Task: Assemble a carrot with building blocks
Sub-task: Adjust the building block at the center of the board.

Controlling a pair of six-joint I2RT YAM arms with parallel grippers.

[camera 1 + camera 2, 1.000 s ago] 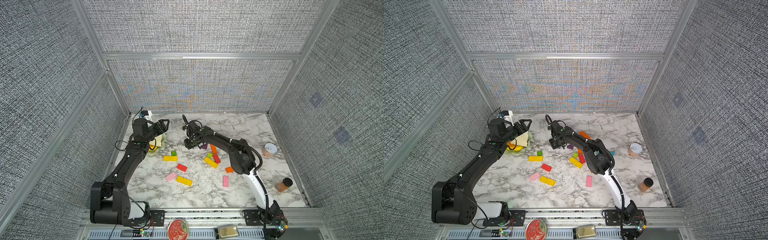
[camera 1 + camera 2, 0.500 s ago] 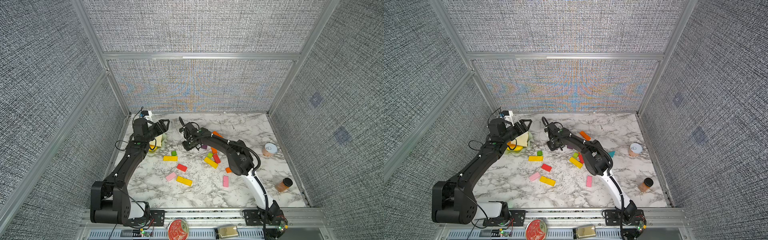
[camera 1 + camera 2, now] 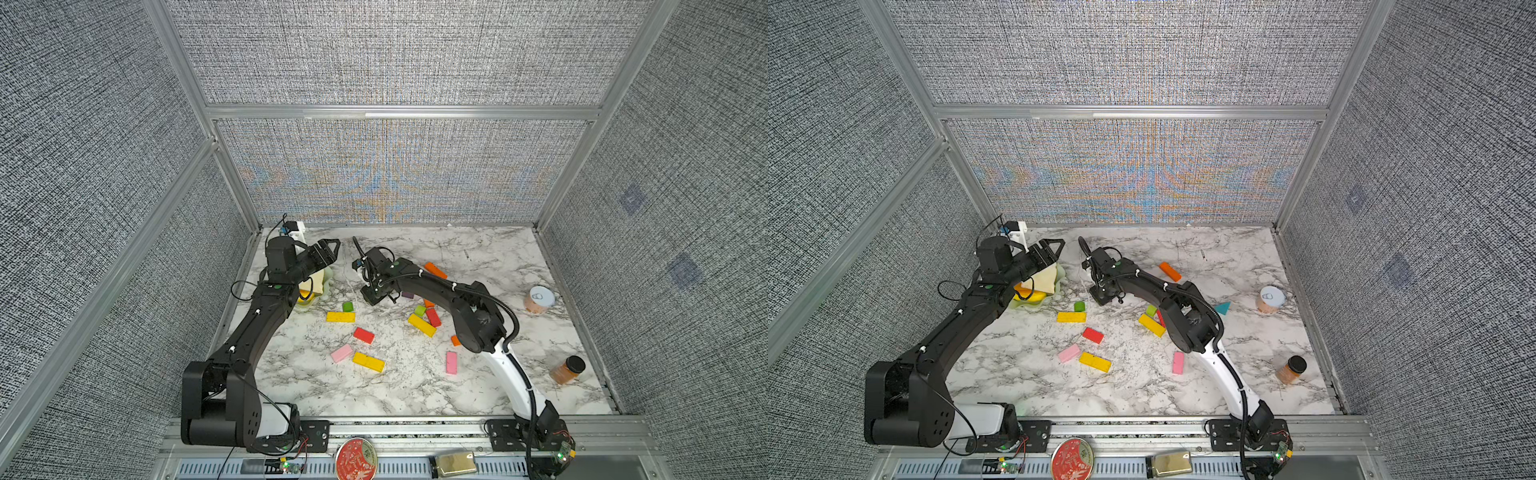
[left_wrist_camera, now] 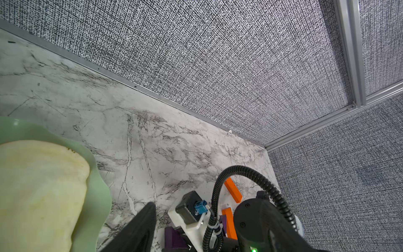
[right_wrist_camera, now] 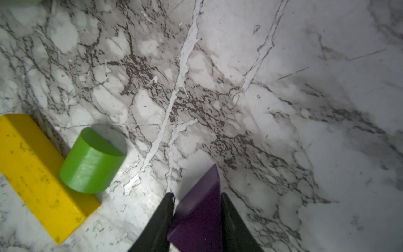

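- Right gripper [image 5: 197,194], in the right wrist view, is clamping a purple triangle [image 5: 202,213] between its jaws, over bare marble surface [image 5: 283,87]. I cannot tell whether the triangle is touching the surface. A green stub [image 5: 91,161] is leaning against a yellow bar [image 5: 37,170] nearby.
- In the left wrist view, the left gripper [image 4: 141,229] is showing two dark fingers, wide apart, beside the pale green plate [image 4: 96,174]; an orange bar [image 4: 233,189] is lying beyond the right arm.
- In both top views, the left gripper [image 3: 330,251] is hovering open and empty over the plate. The right gripper [image 3: 1106,297] is hiding its triangle, near the green stub [image 3: 1079,306].
- I am judging that the triangle is being carried to a building spot, perhaps as the carrot's tip. The next move is calling for a flat set-down clear of the stub, then fetching the orange bar [image 3: 435,270].
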